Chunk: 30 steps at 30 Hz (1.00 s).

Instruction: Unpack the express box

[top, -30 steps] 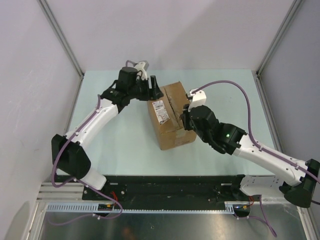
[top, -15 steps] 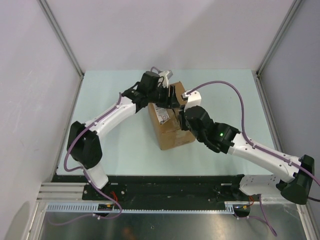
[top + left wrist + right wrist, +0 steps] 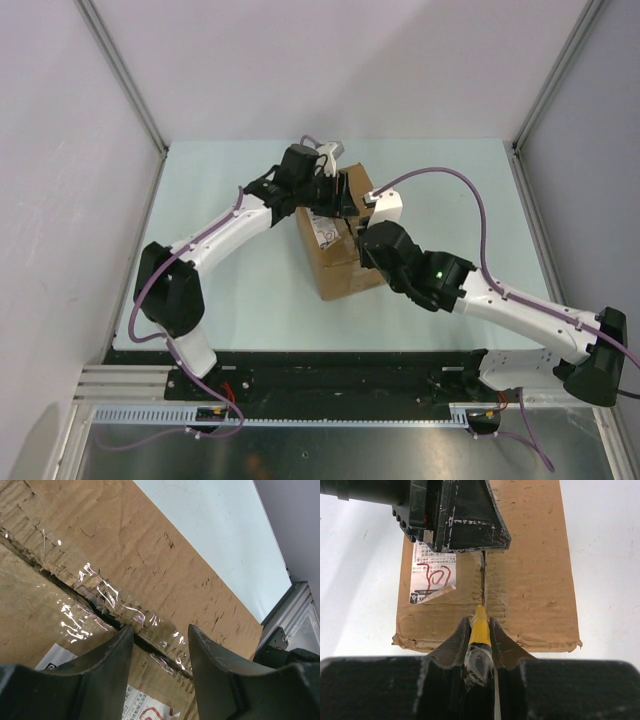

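The express box (image 3: 345,265) is a brown cardboard box with a white label (image 3: 322,228), standing mid-table with its flaps down. Its taped centre seam (image 3: 100,612) shows a dark gap. My left gripper (image 3: 343,195) is low over the far part of the box top. Its jaws are open and straddle the seam (image 3: 160,630), with nothing between them. My right gripper (image 3: 480,620) is shut on a yellow utility knife (image 3: 480,630). The knife's tip points at the near end of the seam (image 3: 483,597). The left gripper's black body (image 3: 455,515) fills the top of the right wrist view.
Light walls and aluminium frame posts (image 3: 120,75) close in the pale green table (image 3: 230,270) on three sides. A black rail (image 3: 330,370) runs along the near edge. The right arm's purple cable (image 3: 470,190) arcs above the table to the right of the box.
My left arm swung right, from beside the box's far left corner to over its top, and its jaws narrowed. The right gripper with the knife stayed almost in place.
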Available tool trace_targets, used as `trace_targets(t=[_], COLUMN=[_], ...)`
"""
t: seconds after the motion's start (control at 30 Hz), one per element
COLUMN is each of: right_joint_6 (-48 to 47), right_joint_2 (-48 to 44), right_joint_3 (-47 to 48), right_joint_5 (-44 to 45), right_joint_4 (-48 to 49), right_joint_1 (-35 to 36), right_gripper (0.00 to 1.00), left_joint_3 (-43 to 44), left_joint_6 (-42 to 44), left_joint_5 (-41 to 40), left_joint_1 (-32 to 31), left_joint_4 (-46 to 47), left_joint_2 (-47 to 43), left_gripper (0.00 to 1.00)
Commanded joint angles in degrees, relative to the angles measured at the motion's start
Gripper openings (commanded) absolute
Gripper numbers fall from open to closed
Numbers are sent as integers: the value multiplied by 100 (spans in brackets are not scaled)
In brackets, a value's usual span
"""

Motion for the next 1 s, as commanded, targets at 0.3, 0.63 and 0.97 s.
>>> trace_targets(t=[0.3, 0.63, 0.97], right_joint_6=[402, -213, -372], right_joint_2=[-595, -253, -138], right_joint_3=[-64, -64, -64], right_joint_5=[402, 428, 604], right_joint_4=[-1008, 275, 470], right_joint_1=[376, 314, 103], right_gripper=[0, 0, 0], left_joint_3=[-182, -331, -384], left_joint_6=[33, 94, 121], left_joint_5=[-204, -195, -204], left_joint_1=[152, 161, 161], left_joint_4=[-145, -154, -154], left_joint_2=[-133, -204, -221], left_gripper=[52, 52, 52])
